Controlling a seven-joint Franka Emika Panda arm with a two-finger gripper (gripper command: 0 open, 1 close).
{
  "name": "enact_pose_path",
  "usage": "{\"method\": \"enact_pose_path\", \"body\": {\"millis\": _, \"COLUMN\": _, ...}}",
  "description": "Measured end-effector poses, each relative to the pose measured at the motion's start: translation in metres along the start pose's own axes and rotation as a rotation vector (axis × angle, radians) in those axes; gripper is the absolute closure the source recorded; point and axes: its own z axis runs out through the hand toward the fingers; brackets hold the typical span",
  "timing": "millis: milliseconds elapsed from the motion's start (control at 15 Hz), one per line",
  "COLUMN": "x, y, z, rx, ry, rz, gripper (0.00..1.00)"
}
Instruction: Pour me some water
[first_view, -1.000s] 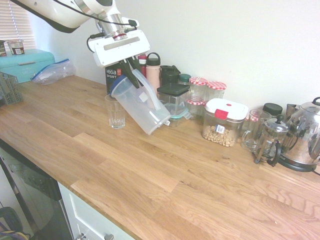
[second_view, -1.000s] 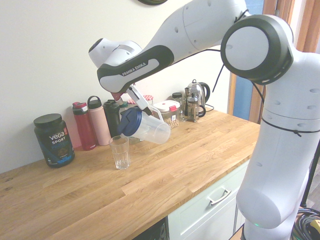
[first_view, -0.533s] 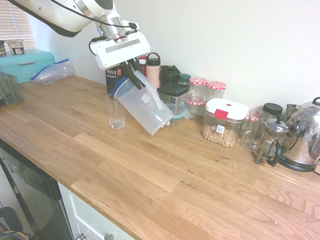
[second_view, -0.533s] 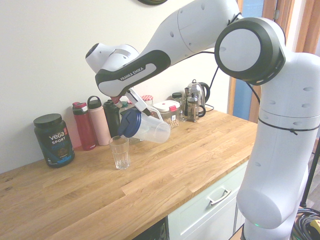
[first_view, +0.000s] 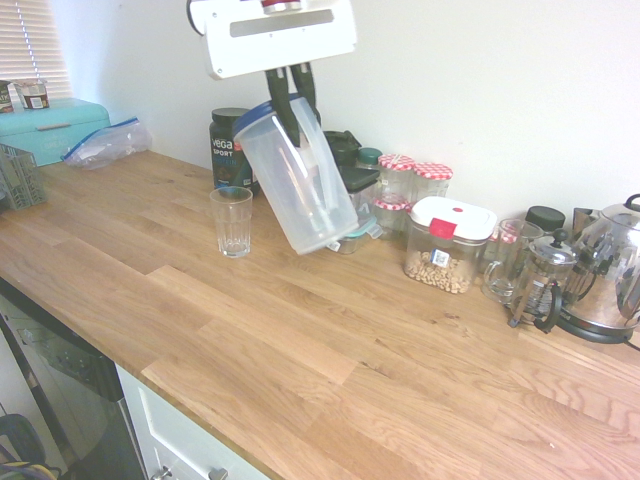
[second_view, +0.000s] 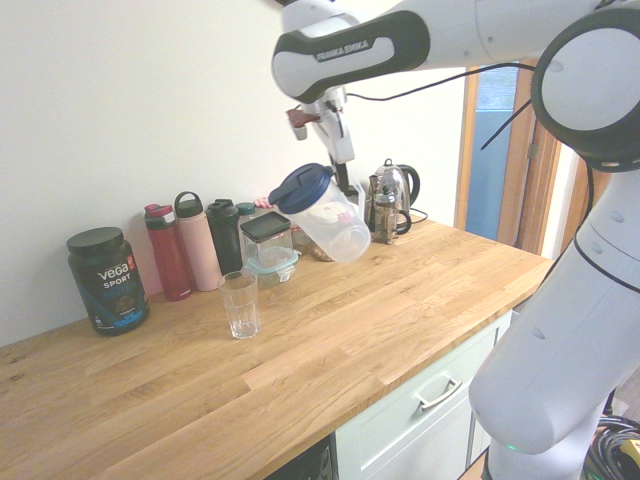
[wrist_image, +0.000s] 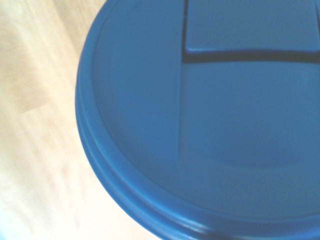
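Observation:
A clear plastic pitcher (first_view: 296, 178) with a blue lid (second_view: 300, 187) hangs tilted above the wooden counter (first_view: 300, 340), lid end up and toward the glass. My gripper (first_view: 293, 98) is shut on the pitcher's handle from above. In the wrist view the blue lid (wrist_image: 210, 115) fills most of the picture. A small clear drinking glass (first_view: 231, 221) stands upright on the counter, down and to the side of the pitcher (second_view: 322, 213), apart from it. The glass (second_view: 239, 304) looks empty; water is not visible in either vessel.
Along the wall stand a black Vega tub (second_view: 107, 279), red (second_view: 168, 251) and pink bottles (second_view: 199, 242), a dark-lidded container (second_view: 264, 238), red-checked jars (first_view: 397, 178), a nut box (first_view: 448, 244), a French press (first_view: 538, 281) and a kettle (first_view: 608, 270). A teal bread box (first_view: 48, 127) sits far left.
The gripper has lifted the pitcher up and away from the glass, and the pitcher has swung toward upright. The glass has not moved.

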Motion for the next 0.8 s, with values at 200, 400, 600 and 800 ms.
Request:
{"method": "enact_pose_path", "body": {"millis": 200, "x": -0.029, "y": 0.045, "z": 0.042, "rx": 0.111, "ry": -0.005, "rz": 0.176, "gripper": 1.00}}
{"method": "enact_pose_path", "body": {"millis": 400, "x": -0.039, "y": 0.055, "z": 0.070, "rx": 0.183, "ry": -0.014, "rz": 0.350, "gripper": 1.00}}
{"method": "enact_pose_path", "body": {"millis": 600, "x": -0.042, "y": 0.058, "z": 0.089, "rx": 0.217, "ry": 0.008, "rz": 0.524, "gripper": 1.00}}
{"method": "enact_pose_path", "body": {"millis": 800, "x": -0.046, "y": 0.060, "z": 0.097, "rx": 0.226, "ry": 0.056, "rz": 0.683, "gripper": 1.00}}
